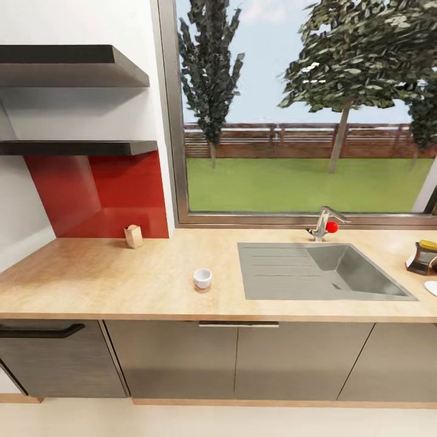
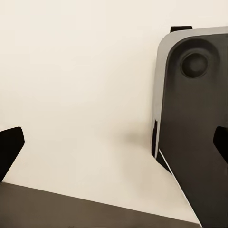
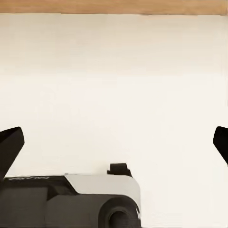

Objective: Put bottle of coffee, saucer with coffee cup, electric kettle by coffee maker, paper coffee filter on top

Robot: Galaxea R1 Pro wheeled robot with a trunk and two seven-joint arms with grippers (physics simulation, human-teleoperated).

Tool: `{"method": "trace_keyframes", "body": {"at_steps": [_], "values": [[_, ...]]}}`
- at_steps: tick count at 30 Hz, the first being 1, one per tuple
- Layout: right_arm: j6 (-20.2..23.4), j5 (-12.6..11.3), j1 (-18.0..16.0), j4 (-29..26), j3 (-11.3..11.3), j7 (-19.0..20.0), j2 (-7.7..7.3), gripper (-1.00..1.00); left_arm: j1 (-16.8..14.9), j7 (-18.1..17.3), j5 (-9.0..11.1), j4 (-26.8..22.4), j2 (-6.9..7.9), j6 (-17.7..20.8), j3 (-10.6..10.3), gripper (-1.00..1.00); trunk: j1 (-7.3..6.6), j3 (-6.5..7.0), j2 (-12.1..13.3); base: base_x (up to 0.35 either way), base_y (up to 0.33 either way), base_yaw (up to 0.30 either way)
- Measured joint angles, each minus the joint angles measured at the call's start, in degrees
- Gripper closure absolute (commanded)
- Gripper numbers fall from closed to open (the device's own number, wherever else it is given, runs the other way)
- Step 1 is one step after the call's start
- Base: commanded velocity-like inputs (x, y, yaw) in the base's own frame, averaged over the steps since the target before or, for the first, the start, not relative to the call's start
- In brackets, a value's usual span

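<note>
Cup [image 1: 203, 278] sat empty and upright on your bench [image 1: 109, 279], left of the bare sink [image 1: 321, 270]; both your hands [image 2: 114, 147] [image 3: 114, 145] hung released.

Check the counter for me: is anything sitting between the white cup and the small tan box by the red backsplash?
Nothing visible does. In the head view the white cup stands alone near the countertop's front edge, left of the sink. The tan box stands further back at the red backsplash, with bare wood between them.
</note>
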Motion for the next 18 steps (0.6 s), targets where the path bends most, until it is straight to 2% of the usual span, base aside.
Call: {"method": "trace_keyframes", "body": {"at_steps": [5,12,18], "values": [[-2.10,-0.07,-0.02,-6.68,-0.05,0.00,0.69,-1.00,0.03,-0.05,-0.04,0.06,0.40,-0.06,-0.12,-1.00,0.00,0.00,0.00,0.000,0.000,0.000],[-5.07,-0.13,-0.02,-18.84,0.04,-0.03,3.45,-1.00,0.20,-0.06,-0.07,0.28,0.81,0.00,-0.18,-1.00,0.00,0.00,0.00,0.000,0.000,0.000],[-6.38,-0.17,-0.13,-24.72,0.01,0.12,5.54,-1.00,0.28,-0.06,-0.03,0.46,0.94,0.01,-0.22,-1.00,0.00,0.00,0.00,0.000,0.000,0.000]]}}
